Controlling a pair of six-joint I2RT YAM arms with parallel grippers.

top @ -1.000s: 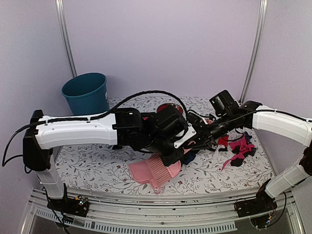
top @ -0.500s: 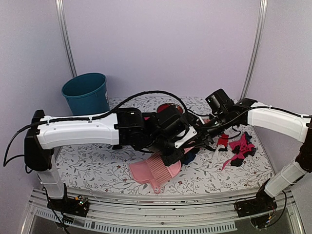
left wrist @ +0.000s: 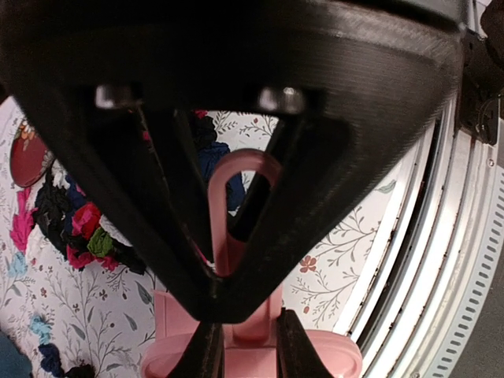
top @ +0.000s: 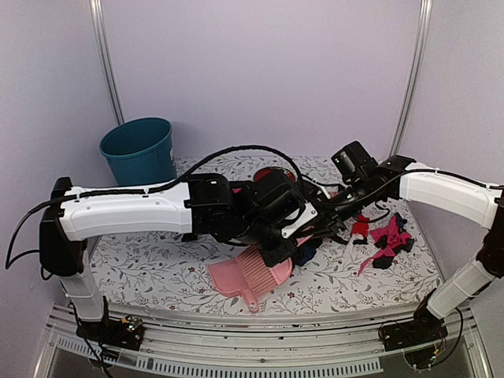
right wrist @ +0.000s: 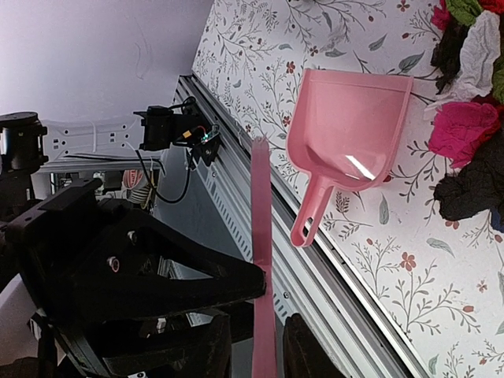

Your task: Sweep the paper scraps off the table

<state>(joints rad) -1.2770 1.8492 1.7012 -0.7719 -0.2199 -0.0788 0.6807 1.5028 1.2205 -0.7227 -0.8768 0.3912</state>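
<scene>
Where they heap, paper scraps (top: 391,236) look crumpled, many-coloured.

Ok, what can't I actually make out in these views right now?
Left gripper: whether it grips the pink dustpan; a blurred black frame fills left wrist view, and its wrist covers it from above.
Right gripper: fingertips cut by right wrist view's bottom edge; hold on the pink strip unclear.
Paper scraps: any under the arms are hidden, top view.

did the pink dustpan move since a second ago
no, the pink dustpan keeps its spot, handle still at the near edge of the table
</scene>
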